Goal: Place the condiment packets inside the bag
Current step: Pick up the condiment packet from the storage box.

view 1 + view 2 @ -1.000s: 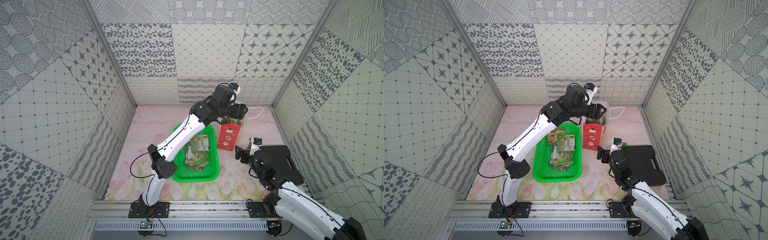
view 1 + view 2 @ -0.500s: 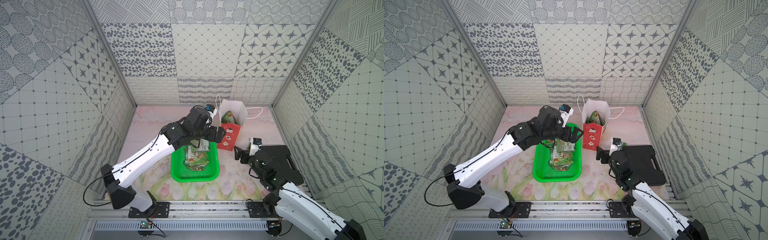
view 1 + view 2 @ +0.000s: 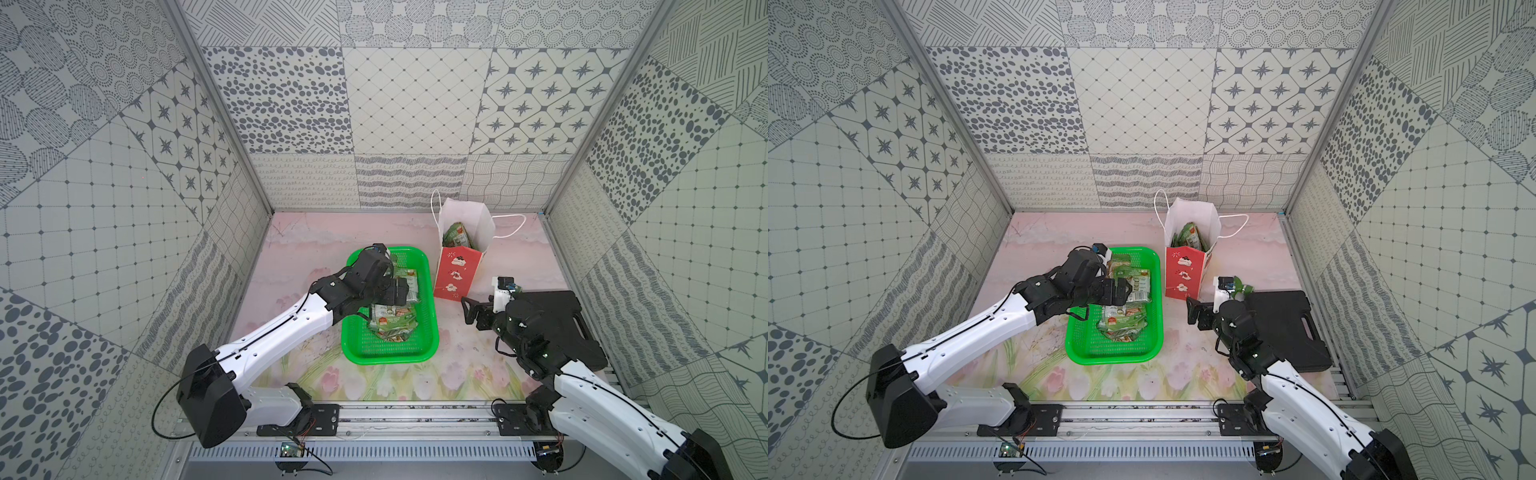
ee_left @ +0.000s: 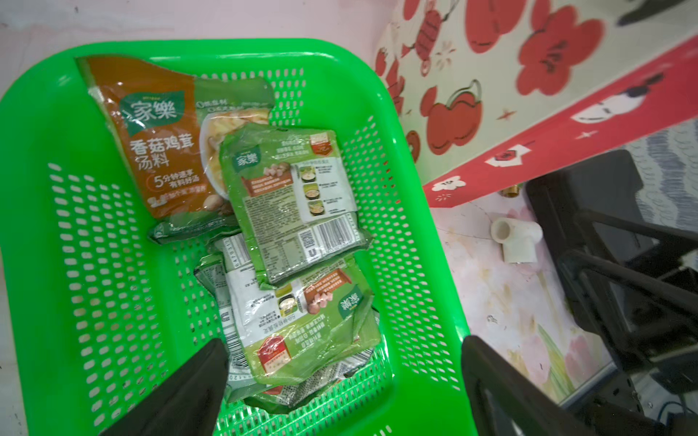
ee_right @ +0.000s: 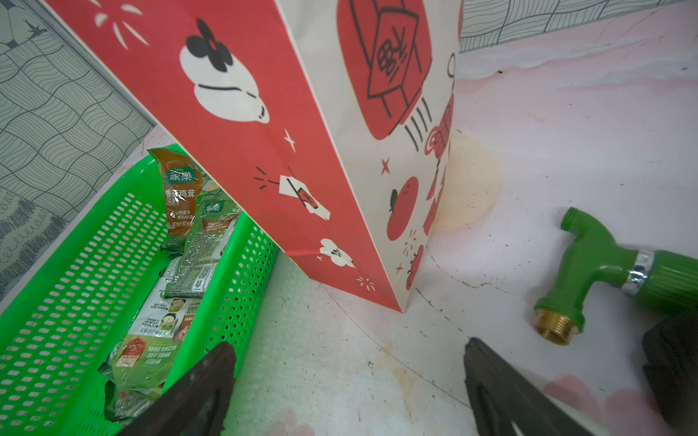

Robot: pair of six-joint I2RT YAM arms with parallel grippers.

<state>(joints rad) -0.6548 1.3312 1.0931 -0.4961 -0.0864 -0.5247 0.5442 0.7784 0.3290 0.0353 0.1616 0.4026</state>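
Condiment packets [image 4: 302,302]: loose overlapping pile in the green perforated basket [image 3: 390,358], centre-left of the table. Some more sit inside the bag [image 3: 455,274], visible through its open top in both top views. Top packet [image 4: 298,211] lies barcode side up. It overlaps a brown-fronted packet [image 4: 151,139] at the basket's far end and several crumpled ones nearer.

Handling, my read: light, limp, thin glossy film, so slippery and easy to crease. The flat faces give the jaws nothing to bite. Best to take a sealed edge or lifted corner of the top packet and pinch across its thickness. With this much overlap, a neighbour may ride along.

Bag: upright, just right of the basket's far-right corner, mouth open. It's paper and probably tips if bumped.

Left gripper [image 4: 343,377]: jaws spread wide, nothing between them, hovering over the pile; I see no contact. Arm reaches from the near-left mount, forearm angled far-right, wrist pitched down into the basket.

Right gripper [image 5: 347,381]: also wide and empty, over bare table [image 5: 566,132] on the near side of the bag's base, pointing at it. Arm is folded low, partly covering the black case [image 3: 557,307] in the top views. Green tap fitting [image 5: 589,264] and white pipe tee [image 4: 515,239] lie by the case; not ours.
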